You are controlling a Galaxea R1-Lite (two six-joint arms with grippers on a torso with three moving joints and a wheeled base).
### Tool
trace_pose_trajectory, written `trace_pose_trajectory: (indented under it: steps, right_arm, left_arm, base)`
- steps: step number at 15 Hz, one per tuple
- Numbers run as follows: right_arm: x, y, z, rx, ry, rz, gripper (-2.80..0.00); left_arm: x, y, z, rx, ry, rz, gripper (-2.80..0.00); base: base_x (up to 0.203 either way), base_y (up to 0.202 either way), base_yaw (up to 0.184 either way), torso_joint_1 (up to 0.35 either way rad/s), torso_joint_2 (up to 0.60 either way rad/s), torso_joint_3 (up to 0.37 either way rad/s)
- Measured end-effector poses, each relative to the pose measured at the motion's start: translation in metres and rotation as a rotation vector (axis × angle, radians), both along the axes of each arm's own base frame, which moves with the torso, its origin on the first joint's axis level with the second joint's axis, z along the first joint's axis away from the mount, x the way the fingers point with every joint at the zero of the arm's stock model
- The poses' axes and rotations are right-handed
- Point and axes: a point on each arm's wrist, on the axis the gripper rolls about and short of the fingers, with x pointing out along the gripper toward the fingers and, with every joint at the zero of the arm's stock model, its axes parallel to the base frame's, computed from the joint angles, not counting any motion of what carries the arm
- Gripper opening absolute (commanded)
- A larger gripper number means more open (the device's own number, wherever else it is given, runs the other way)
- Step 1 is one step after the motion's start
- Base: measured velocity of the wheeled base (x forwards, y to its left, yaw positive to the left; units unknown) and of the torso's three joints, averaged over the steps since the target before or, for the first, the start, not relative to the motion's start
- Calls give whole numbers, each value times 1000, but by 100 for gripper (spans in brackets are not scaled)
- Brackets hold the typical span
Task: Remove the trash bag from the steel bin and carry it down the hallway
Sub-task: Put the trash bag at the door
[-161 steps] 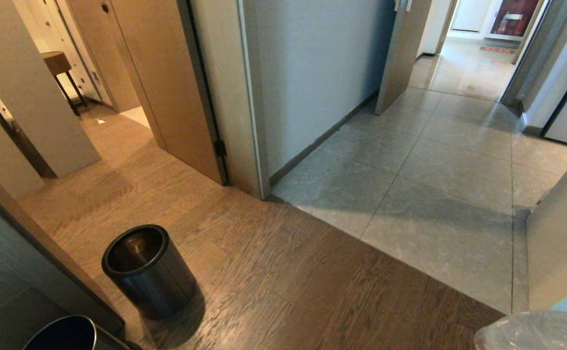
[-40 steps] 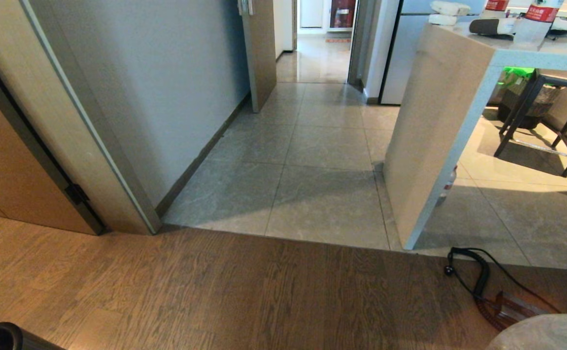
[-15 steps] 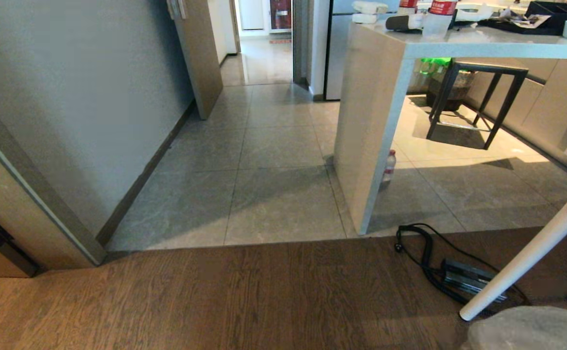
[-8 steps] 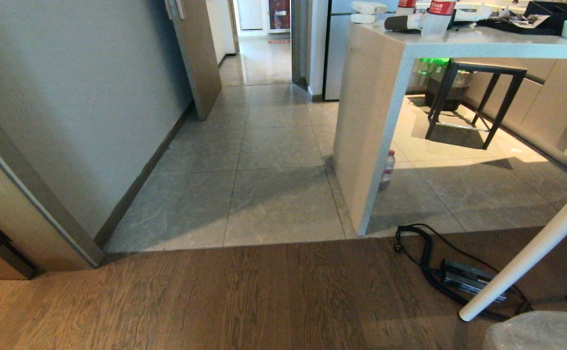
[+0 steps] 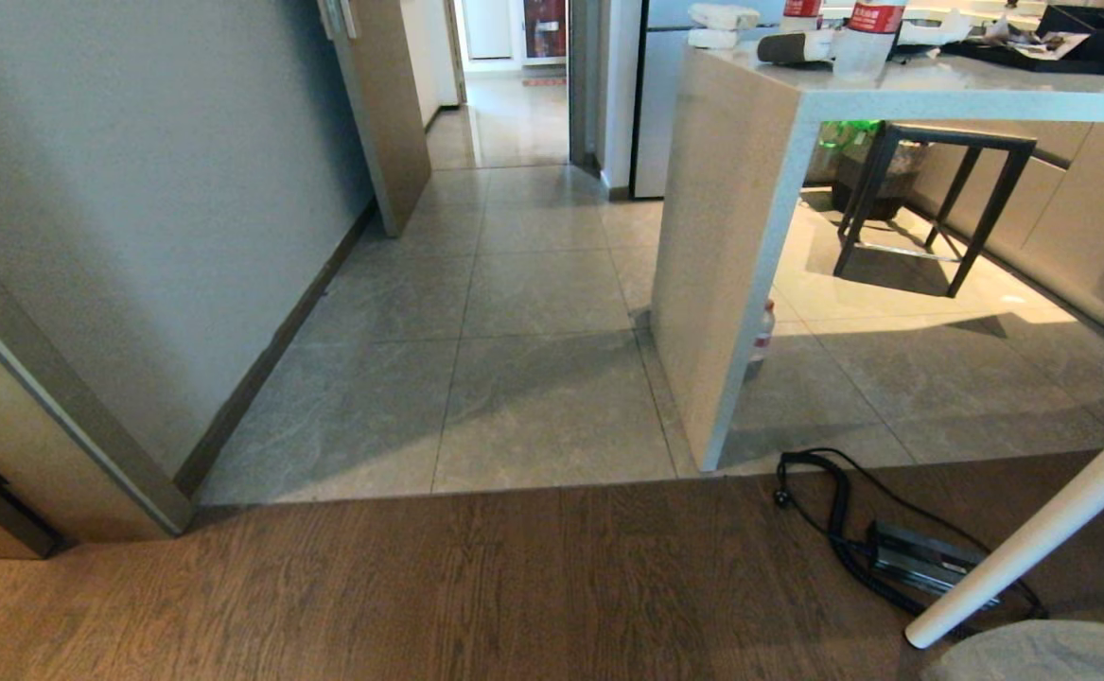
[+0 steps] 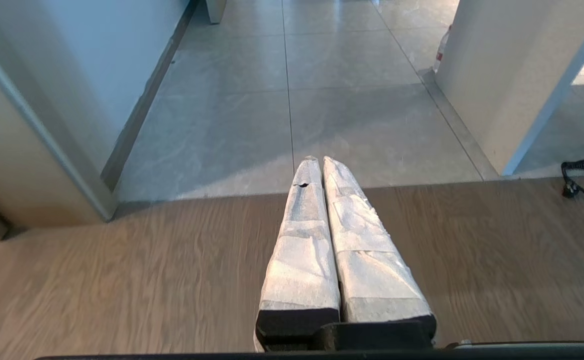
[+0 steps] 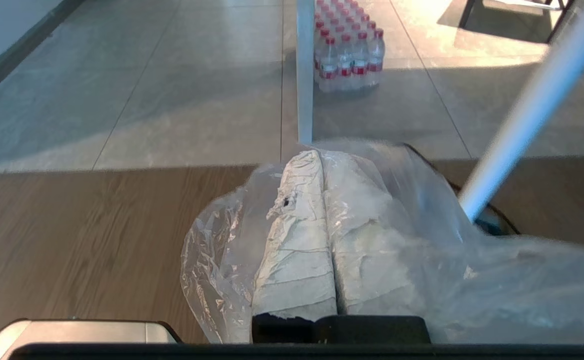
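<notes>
Hallway: the narrow hallway (image 5: 514, 284) of large grey-beige stone tiles runs ahead between a pale plain wall (image 5: 135, 189) and a tall beige stone-faced counter (image 5: 731, 236).
Near floor: dark brown wood-plank flooring (image 5: 419, 586) meets the tiles in a straight seam.
Counter top: red-labelled clear plastic bottles (image 5: 868, 38) stand on it.
Trash bag: the thin, crinkled, translucent whitish plastic trash bag (image 7: 422, 260) is draped over the right gripper (image 7: 321, 156), above the wood floor; its top shows at the head view's lower right corner (image 5: 1043, 654).
Right gripper: white-wrapped fingers pressed together, the bag's film pinched around them.
Left gripper: the left gripper (image 6: 318, 161) has its white-wrapped fingers closed together, holding nothing, above the wood floor near the seam.
White table leg: a slanted white tubular leg (image 5: 1034, 549) stands just beside the bag.
Cable: a black coiled cable with a black power brick (image 5: 920, 553) lies on the wood by the counter's foot.
</notes>
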Motion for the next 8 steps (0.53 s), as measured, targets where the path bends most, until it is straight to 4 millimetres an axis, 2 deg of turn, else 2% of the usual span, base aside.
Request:
trace_pose_trajectory:
  steps: [2, 3, 8]
  right_arm:
    - [0, 0, 0, 0, 0, 1, -280]
    - [0, 0, 0, 0, 0, 1, -280]
    - [0, 0, 0, -1, 1, 0, -280]
  left_arm:
    - [0, 0, 0, 1, 0, 0, -280]
    - [0, 0, 0, 0, 0, 0, -280]
    - [0, 0, 0, -1, 1, 0, -280]
  base:
    - [164, 0, 0, 5, 6, 1]
    - [61, 0, 4, 5, 2, 0]
    - [0, 0, 0, 0, 0, 0]
